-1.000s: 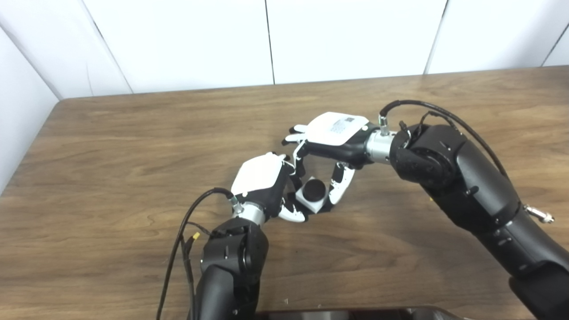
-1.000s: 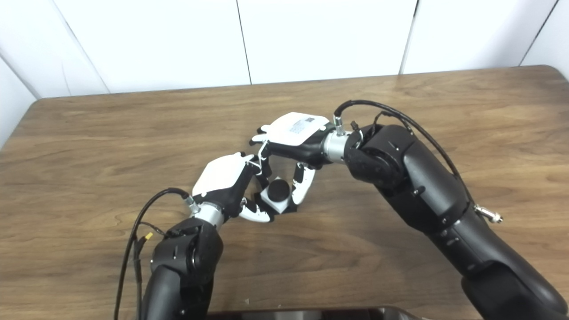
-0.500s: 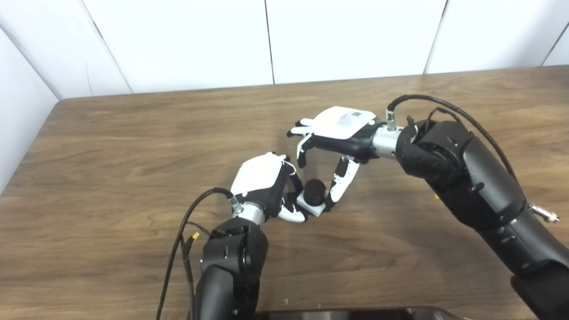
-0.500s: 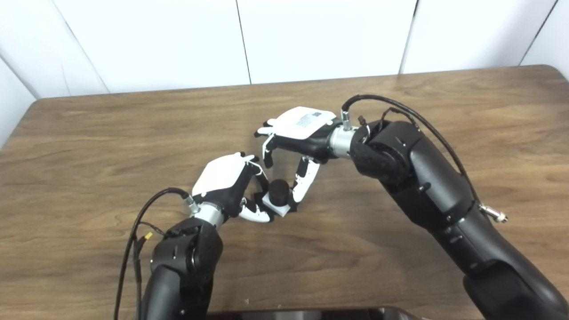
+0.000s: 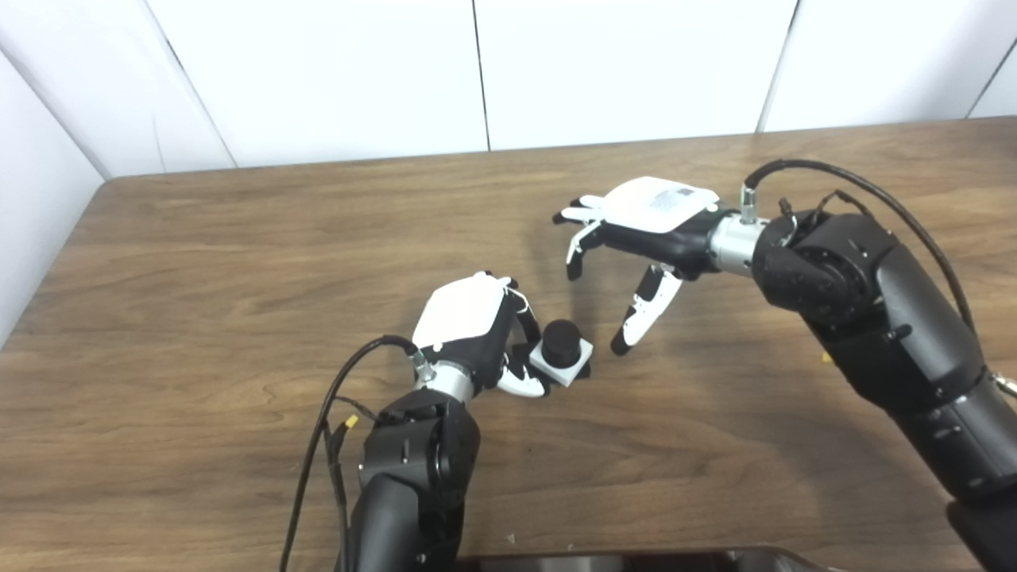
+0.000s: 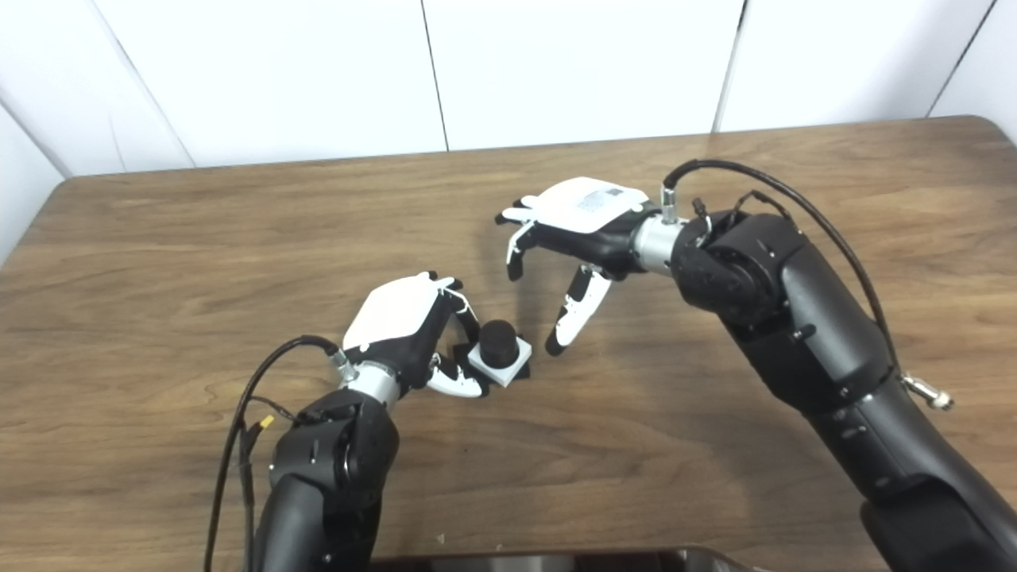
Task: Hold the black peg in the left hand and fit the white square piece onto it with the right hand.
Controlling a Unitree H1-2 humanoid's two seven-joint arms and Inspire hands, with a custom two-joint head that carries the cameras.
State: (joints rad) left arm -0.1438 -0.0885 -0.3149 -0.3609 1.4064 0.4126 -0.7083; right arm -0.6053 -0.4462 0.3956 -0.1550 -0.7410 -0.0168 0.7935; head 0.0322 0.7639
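Note:
The black peg stands upright with the white square piece seated around its lower part, low over the wooden table. My left hand is part open at this assembly, fingers and thumb wrapped against its left side. My right hand hangs open up and to the right of the peg, fingers spread, thumb pointing down toward the table. A clear gap separates it from the assembly. The peg's base is hidden by the white piece.
White wall panels rise behind the table's far edge. A dark rounded edge shows at the bottom of the picture. Cables loop beside my left forearm.
My right hand let go of the white square piece and drew back up and to the right, fingers spreading. The left hand kept the peg with the piece on it nearly still.

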